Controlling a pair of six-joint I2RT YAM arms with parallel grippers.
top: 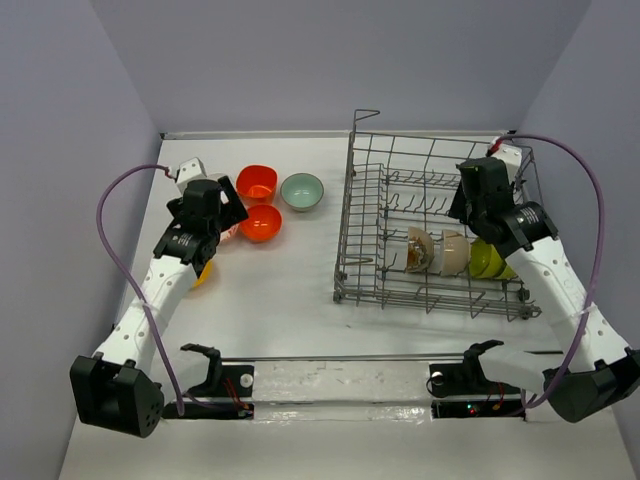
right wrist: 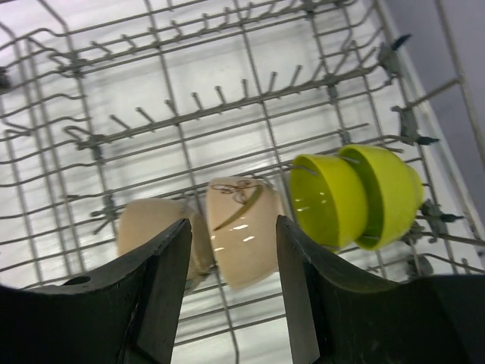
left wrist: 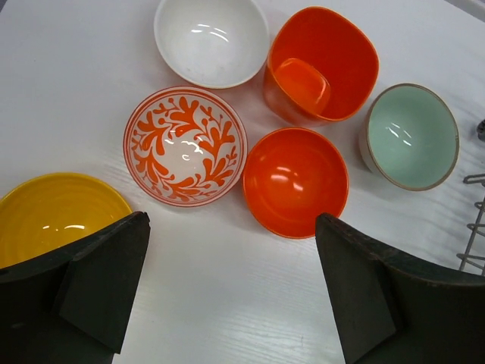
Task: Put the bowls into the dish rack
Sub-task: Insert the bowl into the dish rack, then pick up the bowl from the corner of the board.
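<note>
Patterned bowl just beyond left gripper

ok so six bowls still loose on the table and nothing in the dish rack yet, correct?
No. The dish rack already holds bowls: the right wrist view shows two lime green bowls and two cream bowls standing in it. Six loose bowls on the table is right.

You are getting bright, even overhead light in all three views. Soft shadows are hugging the patterned bowl on the white table. Glare spots are shining inside the round orange bowl and the lime green bowls. The wires of the dish rack are bowing slightly near the edges.
</note>
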